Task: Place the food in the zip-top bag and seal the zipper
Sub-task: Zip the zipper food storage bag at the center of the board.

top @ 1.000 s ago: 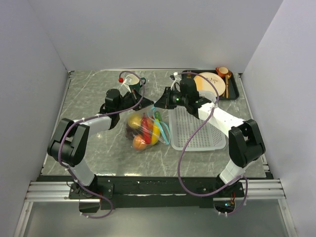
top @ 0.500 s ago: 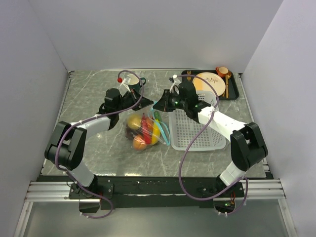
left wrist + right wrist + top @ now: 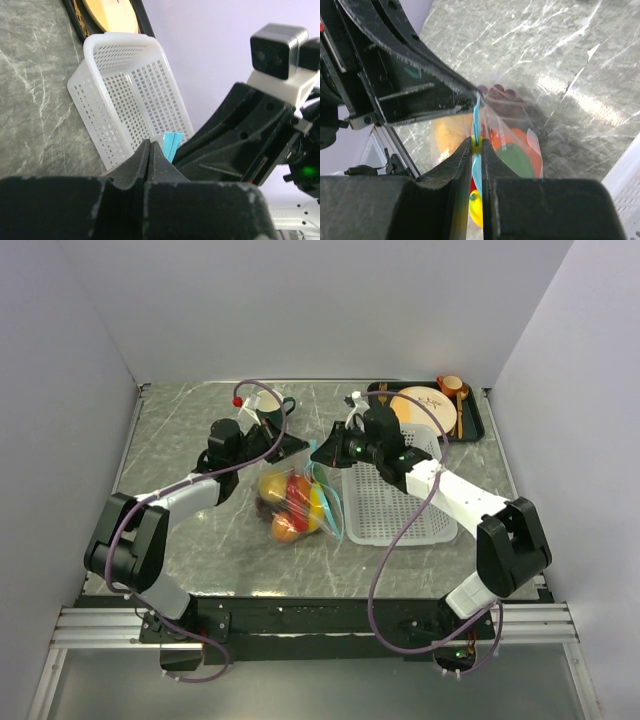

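The zip-top bag (image 3: 300, 516) lies on the marble table, left of the basket, with the food (image 3: 288, 502) inside: yellow, red, orange and dark pieces. Its teal zipper (image 3: 329, 502) curves along the right side. My left gripper (image 3: 300, 447) is shut on the bag's far zipper end, and teal strip (image 3: 173, 144) pokes out past its tips (image 3: 150, 145). My right gripper (image 3: 318, 456) faces it tip to tip, shut on the yellow slider (image 3: 476, 146) of the zipper (image 3: 477, 117). Orange and green food (image 3: 517, 156) shows through the plastic below.
A white mesh basket (image 3: 398, 508) lies just right of the bag, seen also in the left wrist view (image 3: 125, 95). A black tray (image 3: 474, 426) with a cream plate (image 3: 425, 406) and an orange cup (image 3: 452, 386) sits at the back right. Grey walls enclose the table.
Both grippers keep their holds at the bag's far end. The left wrist has shifted slightly left and the right arm's elbow has swung right; the bag has barely moved.
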Motion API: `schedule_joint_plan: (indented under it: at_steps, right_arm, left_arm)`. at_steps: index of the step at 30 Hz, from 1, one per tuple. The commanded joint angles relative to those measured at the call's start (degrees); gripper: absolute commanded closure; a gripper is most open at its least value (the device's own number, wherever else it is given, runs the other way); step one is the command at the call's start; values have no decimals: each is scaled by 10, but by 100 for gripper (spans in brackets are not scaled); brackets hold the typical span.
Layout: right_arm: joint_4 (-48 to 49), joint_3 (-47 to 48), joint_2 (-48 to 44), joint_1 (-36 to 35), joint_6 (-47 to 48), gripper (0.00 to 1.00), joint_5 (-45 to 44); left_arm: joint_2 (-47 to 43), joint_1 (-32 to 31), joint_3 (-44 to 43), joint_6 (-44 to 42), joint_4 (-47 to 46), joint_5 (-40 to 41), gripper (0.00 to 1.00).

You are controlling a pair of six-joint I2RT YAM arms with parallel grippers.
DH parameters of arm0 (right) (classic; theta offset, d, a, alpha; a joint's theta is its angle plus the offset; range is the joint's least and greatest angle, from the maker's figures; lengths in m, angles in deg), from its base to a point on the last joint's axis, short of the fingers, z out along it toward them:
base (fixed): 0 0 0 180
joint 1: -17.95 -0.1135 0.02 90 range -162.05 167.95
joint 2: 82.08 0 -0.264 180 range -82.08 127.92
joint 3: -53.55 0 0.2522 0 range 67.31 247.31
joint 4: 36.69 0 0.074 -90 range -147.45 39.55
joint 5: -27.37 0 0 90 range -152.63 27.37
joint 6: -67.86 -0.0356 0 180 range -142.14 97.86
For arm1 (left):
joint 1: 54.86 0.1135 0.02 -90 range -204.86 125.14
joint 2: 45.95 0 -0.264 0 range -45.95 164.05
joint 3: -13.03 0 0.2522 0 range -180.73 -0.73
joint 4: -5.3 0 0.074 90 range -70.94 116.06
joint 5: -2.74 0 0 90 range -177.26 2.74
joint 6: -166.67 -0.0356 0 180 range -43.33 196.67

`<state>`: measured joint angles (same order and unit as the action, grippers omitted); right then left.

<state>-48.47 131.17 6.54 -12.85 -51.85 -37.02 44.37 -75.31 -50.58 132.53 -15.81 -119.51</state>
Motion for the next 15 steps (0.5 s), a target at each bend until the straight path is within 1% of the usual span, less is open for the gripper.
schedule_joint_plan:
  at_steps: [1,7,15]
  right_arm:
    - [-93,-23,-43,-21,16,100,31]
    - [-91,-55,-75,-27,11,100,21]
    - [-105,-51,-97,-27,18,100,14]
  left_arm:
    - [-30,42,-17,5,-75,126,99]
    - [-37,44,-19,5,-69,129,99]
    - [-41,45,-12,1,-70,118,99]
